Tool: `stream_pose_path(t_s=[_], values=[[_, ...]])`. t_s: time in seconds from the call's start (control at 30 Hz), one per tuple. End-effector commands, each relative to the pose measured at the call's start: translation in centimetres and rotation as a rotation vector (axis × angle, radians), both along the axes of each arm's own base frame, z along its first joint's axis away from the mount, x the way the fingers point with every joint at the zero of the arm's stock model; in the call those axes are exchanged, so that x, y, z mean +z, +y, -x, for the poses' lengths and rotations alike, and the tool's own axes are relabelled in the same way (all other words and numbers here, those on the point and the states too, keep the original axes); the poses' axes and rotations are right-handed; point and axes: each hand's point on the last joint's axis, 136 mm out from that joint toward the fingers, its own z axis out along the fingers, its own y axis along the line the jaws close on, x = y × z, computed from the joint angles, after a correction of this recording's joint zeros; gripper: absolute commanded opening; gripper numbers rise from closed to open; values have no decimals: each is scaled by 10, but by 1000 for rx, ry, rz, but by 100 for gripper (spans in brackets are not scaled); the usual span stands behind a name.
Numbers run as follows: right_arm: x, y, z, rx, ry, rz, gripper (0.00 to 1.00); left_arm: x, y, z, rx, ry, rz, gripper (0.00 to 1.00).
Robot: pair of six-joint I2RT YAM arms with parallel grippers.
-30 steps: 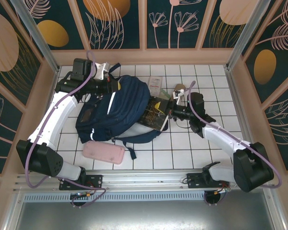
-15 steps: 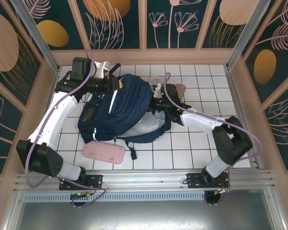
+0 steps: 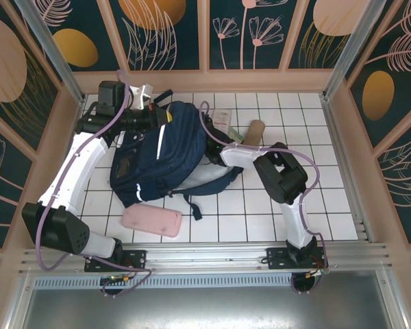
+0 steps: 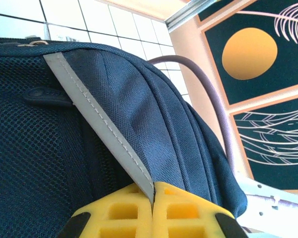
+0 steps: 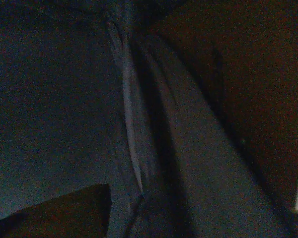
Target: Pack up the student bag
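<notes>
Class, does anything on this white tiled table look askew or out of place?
The pink soft pouch lies outside the navy-blue fabric backpack, beside its near edge, slanted against the tile lines. A dark strap trails loose over the tiles.

right arm point(image 3: 241, 156): swung left, wrist now buried in student bag point(image 3: 166, 154) | pink pouch point(image 3: 151, 221): shifted slightly
</notes>
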Motion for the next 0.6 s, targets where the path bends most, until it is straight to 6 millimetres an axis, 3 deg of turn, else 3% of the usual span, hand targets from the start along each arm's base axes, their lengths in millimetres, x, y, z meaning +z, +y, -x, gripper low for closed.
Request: stream_pose_path(t_s=[0.0,0.1,0.33,0.57], values=[[42,-4,-2,0,-148,3,59,74,-8,14,-72,-251,109,0],[56,-13,2,8,-211,34,64,74,-2,11,-43,-254,98,0],[80,-54,6,-52,-340,128,82,68,19,-4,54,-231,92,0],[97,-94,9,-89,-409,152,80,64,31,-12,128,-221,88,0]])
